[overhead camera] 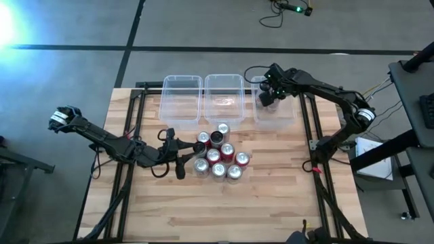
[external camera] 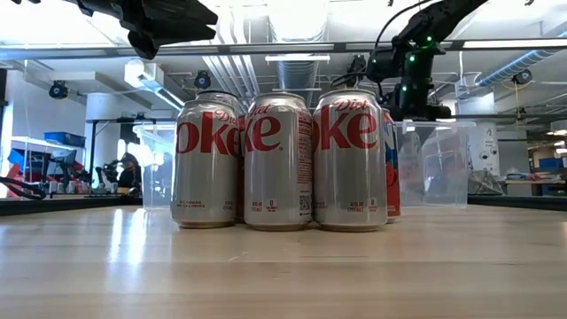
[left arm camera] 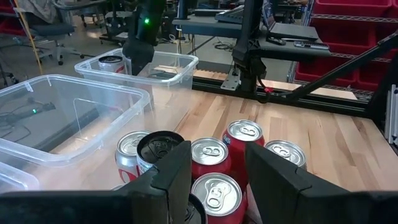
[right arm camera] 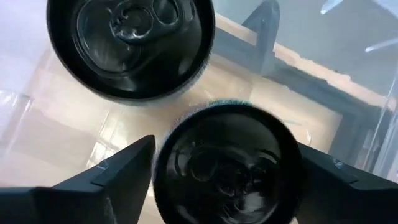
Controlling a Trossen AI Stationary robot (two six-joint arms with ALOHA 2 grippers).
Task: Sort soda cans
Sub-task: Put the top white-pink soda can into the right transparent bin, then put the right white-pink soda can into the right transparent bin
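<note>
Glossy metal cans (overhead camera: 218, 157), clear plastic bins (overhead camera: 182, 102), wood table (overhead camera: 271, 203).

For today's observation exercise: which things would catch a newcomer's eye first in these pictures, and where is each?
First, the tight cluster of soda cans at the table's middle, silver and red with two black tops. Next, the three clear bins in a row along the far edge. Then the right gripper over the rightmost bin, its fingers around a black can, while the left gripper waits beside the cluster.

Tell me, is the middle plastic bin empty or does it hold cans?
Empty. From above, the middle bin shows only its clear floor, no can tops. The right bin, under the right tool, holds black cans.
</note>
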